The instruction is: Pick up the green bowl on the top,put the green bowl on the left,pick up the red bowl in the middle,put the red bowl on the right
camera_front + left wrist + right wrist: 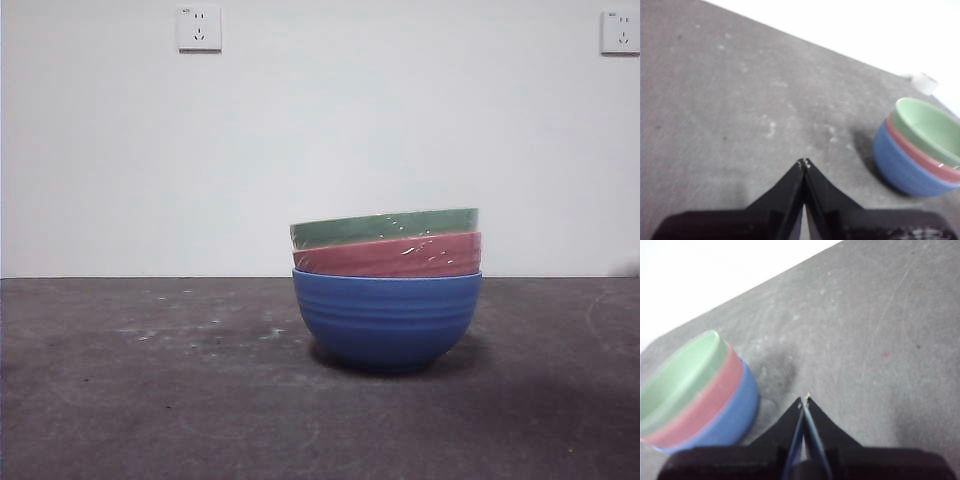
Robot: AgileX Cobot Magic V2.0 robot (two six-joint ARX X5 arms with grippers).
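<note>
Both pincers hang above the grey surface (150, 400) with jaws pressed together, holding nothing: the left pincer (804, 162), the right pincer (805, 399). Apart from each, the green bowl (385, 228) sits nested atop the red bowl (390, 257), inside a blue bowl (386, 318).

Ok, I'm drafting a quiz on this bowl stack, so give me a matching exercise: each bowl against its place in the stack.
Things:
1. green bowl
2. red bowl
3. blue bowl

Places:
A. bottom, resting on the table
B. top of the stack
C. middle, nested between the other two

Pairs: 1-B, 2-C, 3-A
</note>
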